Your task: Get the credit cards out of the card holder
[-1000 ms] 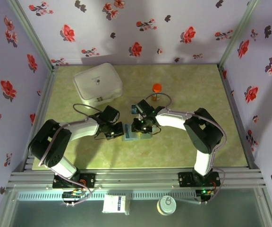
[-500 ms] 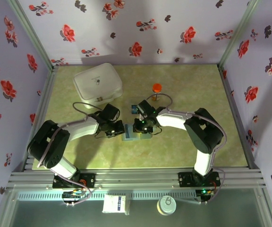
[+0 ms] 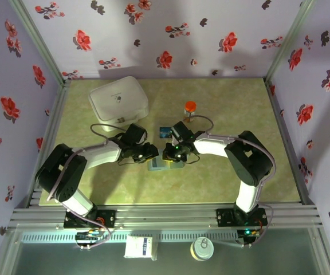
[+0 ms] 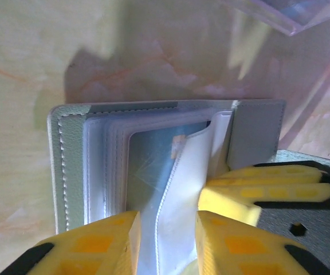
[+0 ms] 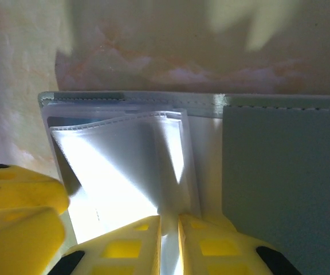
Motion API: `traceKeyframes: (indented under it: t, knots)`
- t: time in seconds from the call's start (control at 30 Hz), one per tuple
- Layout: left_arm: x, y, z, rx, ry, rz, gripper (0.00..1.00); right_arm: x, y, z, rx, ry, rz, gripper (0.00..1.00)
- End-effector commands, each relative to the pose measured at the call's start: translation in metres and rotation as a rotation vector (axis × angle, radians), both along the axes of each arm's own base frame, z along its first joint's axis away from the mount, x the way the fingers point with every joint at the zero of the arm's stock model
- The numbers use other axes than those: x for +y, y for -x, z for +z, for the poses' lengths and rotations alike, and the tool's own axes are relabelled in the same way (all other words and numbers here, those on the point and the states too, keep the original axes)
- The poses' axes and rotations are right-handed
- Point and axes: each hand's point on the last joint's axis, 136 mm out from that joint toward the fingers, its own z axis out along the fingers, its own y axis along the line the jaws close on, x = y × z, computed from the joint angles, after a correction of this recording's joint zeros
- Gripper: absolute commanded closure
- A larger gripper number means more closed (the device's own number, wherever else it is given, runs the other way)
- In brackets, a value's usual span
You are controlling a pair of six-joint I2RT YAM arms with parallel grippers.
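Pinching a clear sleeve (image 5: 113, 166) of the card holder (image 5: 279, 160), right tool (image 5: 169, 224) clamped; left tool (image 4: 168, 222) apart.

Slate grey-blue soft two-panel card holder (image 3: 159, 165) lies open flat on table (image 3: 239, 120), 6 o'clock of centre; blue-teal plastic card (image 4: 150, 166) sits sleeved inside.

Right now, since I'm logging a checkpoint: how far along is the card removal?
Done: the card holder lies open on the table. In hand: the right gripper pinches a clear sleeve; the left gripper stands open with a white leaf between its fingers. Left: the blue-teal card sits inside its pocket, so pulling the cards out remains.
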Motion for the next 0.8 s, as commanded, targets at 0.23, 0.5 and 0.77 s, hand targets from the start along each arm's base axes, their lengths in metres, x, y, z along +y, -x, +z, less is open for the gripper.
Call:
traceKeyframes:
  t: [0.23, 0.5, 0.77]
  knots:
    - [-0.016, 0.000, -0.009, 0.029, 0.045, -0.015, 0.72, -0.009, 0.004, -0.007, 0.034, 0.007, -0.026, 0.83]
    - [-0.021, -0.002, -0.008, 0.028, 0.059, -0.021, 0.83, -0.009, 0.004, -0.001, 0.020, -0.005, -0.026, 0.83]
    - [-0.022, -0.002, -0.006, 0.030, 0.068, -0.020, 0.85, -0.012, 0.003, 0.002, 0.015, -0.008, -0.034, 0.81]
